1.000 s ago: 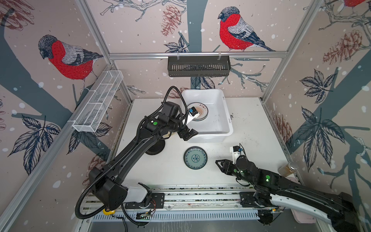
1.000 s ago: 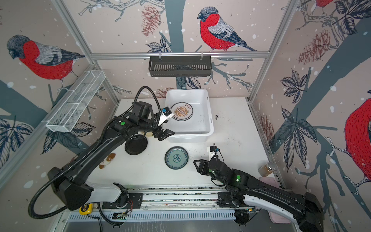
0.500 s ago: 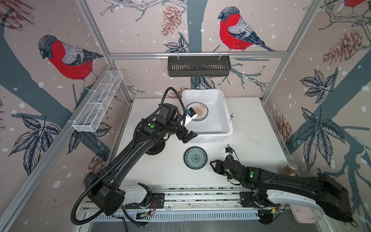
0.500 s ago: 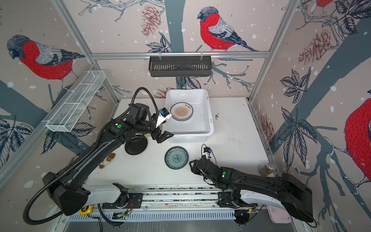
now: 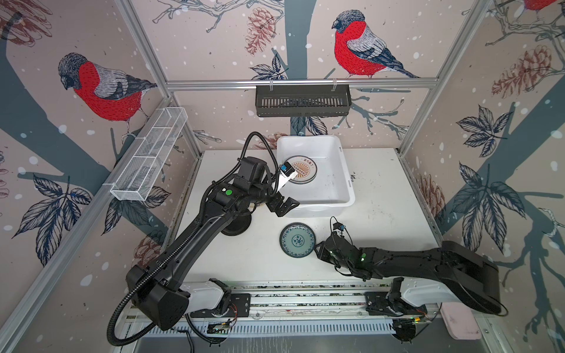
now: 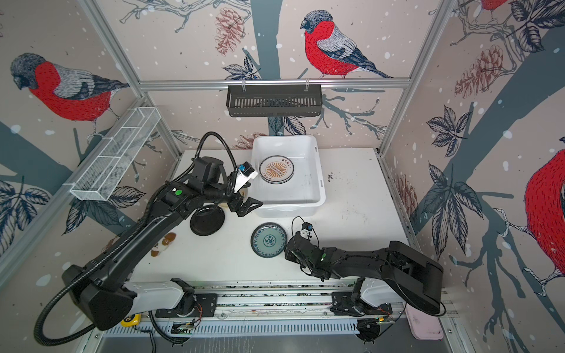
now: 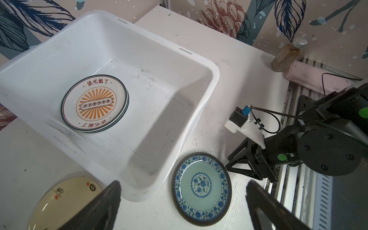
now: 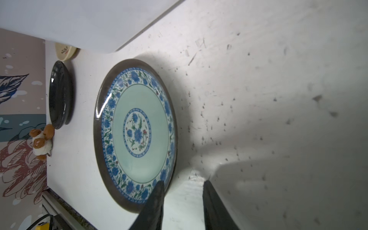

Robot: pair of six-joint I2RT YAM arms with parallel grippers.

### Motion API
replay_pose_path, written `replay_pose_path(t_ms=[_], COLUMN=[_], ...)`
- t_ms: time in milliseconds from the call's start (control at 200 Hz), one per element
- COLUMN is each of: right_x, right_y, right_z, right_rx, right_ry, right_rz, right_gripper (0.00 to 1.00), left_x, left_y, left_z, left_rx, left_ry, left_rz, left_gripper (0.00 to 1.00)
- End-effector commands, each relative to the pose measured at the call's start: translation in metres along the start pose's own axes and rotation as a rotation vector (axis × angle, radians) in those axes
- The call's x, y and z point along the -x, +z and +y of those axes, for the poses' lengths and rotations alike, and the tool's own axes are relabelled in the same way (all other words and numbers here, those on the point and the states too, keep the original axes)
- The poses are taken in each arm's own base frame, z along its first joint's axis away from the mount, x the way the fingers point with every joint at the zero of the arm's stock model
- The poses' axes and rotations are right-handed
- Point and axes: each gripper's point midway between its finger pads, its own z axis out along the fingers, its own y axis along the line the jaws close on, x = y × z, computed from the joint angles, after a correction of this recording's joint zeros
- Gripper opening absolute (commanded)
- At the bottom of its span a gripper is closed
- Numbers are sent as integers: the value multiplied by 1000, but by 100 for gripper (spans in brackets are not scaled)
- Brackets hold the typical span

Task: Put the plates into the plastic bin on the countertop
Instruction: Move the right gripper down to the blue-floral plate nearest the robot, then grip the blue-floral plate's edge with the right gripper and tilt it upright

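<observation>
The white plastic bin (image 7: 159, 59) is shown resting on the speckled countertop (image 7: 229, 69); a stack of plates is seen inside it, topped by an orange sunburst plate (image 7: 95, 101). The teal plate (image 7: 201, 188) lies flat just beside the bin's near corner; the pale yellow plate (image 7: 65, 201) is partly hidden behind one finger. The left gripper (image 7: 183, 182) is held with jaws wide apart and empty; the right gripper (image 7: 227, 163) is positioned just beside the teal plate's rim, jaws narrowly parted. A capped bottle (image 7: 288, 53) stands by the wall.
</observation>
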Motion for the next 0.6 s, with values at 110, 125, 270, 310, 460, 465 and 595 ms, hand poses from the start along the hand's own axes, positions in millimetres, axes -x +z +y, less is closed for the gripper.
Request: replay_pose_path(t_ms=[110, 125, 270, 310, 460, 465, 595], right_x=[9, 9, 9, 9, 8, 8, 8], right_y=[12, 13, 22, 23, 29, 29, 31], right_z=[18, 19, 15, 13, 6, 6, 0], right_rx=[23, 24, -14, -25, -50, -52, -78], right_ry=[26, 25, 33, 39, 58, 58, 70], right_rz=[-7, -4, 12, 13, 21, 21, 19], right_gripper=[34, 34, 34, 33, 25, 25, 20], left_x=[11, 11, 12, 12, 11, 11, 12], left_y=[-4, -4, -4, -4, -3, -3, -3], left_z=[-1, -1, -1, -1, -1, -1, -1], left_rx=[-10, -12, -14, -14, -20, -20, -21], left_ry=[17, 18, 17, 13, 8, 7, 7], left_rz=[-43, -44, -47, -48, -48, -47, -50], left_gripper=[97, 97, 97, 97, 97, 97, 97])
